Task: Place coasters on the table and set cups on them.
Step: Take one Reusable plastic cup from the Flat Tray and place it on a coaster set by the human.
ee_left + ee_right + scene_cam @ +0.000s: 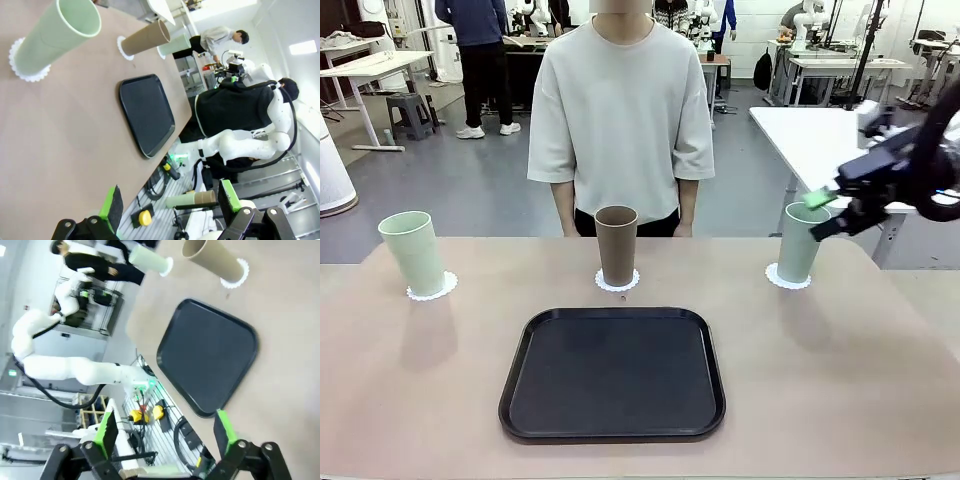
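Cups (pixel 616 244) on coasters (pixel 617 283) behind central tray (pixel 612 374).

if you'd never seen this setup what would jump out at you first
Three cups in a row across the table, each upright on a white coaster: a mint cup at left, a brown cup in the middle, another mint cup at right. A black tray lies before them, and the right gripper hangs open beside the right-hand cup.
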`<state>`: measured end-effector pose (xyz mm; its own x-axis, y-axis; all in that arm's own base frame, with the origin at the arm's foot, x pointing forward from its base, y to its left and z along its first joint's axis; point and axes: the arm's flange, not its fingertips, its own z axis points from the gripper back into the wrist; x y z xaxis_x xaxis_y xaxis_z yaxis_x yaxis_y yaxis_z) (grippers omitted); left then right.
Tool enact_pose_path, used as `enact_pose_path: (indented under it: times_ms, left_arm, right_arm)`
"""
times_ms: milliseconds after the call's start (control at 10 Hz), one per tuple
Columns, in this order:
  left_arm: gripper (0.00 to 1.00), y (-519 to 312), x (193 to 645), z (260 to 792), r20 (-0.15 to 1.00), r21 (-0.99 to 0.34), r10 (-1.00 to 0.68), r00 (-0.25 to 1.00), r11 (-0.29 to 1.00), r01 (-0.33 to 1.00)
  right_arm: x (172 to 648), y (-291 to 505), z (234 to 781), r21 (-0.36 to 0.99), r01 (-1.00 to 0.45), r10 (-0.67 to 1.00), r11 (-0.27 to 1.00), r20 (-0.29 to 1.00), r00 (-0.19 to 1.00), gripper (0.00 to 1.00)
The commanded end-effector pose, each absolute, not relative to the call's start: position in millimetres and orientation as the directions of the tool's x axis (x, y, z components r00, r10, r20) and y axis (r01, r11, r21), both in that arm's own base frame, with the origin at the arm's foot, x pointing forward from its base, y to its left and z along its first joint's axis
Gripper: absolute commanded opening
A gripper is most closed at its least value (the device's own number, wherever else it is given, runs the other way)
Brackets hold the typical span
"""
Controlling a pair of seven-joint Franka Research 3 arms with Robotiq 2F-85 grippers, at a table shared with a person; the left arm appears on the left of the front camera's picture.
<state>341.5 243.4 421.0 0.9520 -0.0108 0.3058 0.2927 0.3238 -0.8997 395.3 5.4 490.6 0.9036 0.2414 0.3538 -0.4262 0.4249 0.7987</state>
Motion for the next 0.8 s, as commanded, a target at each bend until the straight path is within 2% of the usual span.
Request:
enact_pose_path:
  times_ms: [0,200,400,700]
  left_arm:
    - [1.0,243,340,423,0.31,-0.9,-0.007,0.951,0.319,0.296]
    - [1.0,243,340,423,0.31,-0.9,-0.007,0.951,0.319,0.296]
    - [1.0,243,340,423,0.31,-0.9,-0.007,0.951,0.319,0.296]
    - [1.0,243,340,423,0.31,-0.9,-0.007,0.951,0.319,0.296]
  right_arm:
    - [415,-17,469,0.843,-0.473,0.239,0.254,0.419,0.876,1.0]
    - [423,-48,445,0.867,-0.484,0.224,0.12,0.452,0.864,1.0]
    - [425,-76,431,0.881,-0.465,0.131,0.091,0.452,0.882,1.0]
    - [411,-101,417,0.94,-0.33,0.097,0.085,0.321,0.942,1.0]
